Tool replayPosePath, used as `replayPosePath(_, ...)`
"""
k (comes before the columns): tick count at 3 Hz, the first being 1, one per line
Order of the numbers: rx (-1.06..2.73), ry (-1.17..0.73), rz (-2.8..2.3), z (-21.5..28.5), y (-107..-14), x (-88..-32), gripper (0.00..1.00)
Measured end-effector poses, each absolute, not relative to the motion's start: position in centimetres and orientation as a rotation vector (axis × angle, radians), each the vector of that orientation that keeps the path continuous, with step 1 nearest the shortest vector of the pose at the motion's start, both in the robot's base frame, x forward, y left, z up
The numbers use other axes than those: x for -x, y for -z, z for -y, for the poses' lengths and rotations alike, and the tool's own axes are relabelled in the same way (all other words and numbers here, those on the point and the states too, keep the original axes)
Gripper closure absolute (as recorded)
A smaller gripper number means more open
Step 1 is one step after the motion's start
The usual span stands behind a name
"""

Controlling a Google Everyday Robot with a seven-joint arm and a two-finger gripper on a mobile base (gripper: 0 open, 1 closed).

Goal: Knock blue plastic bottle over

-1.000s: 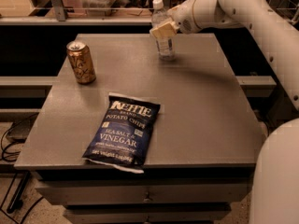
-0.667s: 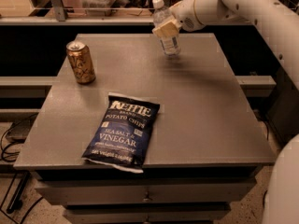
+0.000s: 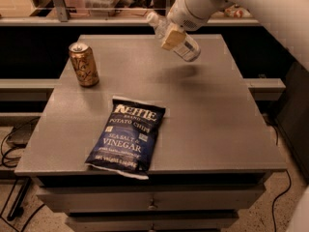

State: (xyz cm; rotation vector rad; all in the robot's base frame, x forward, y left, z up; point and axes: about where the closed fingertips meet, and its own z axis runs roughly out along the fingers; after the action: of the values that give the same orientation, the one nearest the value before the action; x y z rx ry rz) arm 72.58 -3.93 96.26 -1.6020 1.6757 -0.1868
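The blue plastic bottle, clear with a white cap and pale label, is tilted steeply with its cap toward the upper left and its base toward the lower right. It hangs over the far middle of the grey table, with its shadow on the top just below it. My gripper comes in from the upper right and is shut on the bottle's middle. One tan finger pad lies across the bottle's front; the other finger is hidden behind it.
A gold drink can stands upright at the far left of the table. A dark blue chip bag lies flat near the front edge. A shelf with clutter runs behind the table. My white arm fills the upper right.
The bottle stood upright in the gripper before; now it leans hard, with its cap swung left and its base swung right. The gripper has moved slightly right. The can and bag have not moved.
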Motion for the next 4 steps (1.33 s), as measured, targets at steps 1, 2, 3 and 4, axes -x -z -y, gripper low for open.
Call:
replayPosePath(1, 1.766, 0.293, -1.713, 4.5, -93.6, -71.3, 0.68)
replayPosePath(2, 1.859, 0.303, -1.749, 4.4, -91.4, -69.8, 0.45)
replayPosePath(3, 1.830, 0.180, -1.800, 4.9, -89.9, -69.0, 0.21)
replayPosePath(4, 1.706, -0.093, -1.865, 4.2, -89.3, -67.2, 0.01)
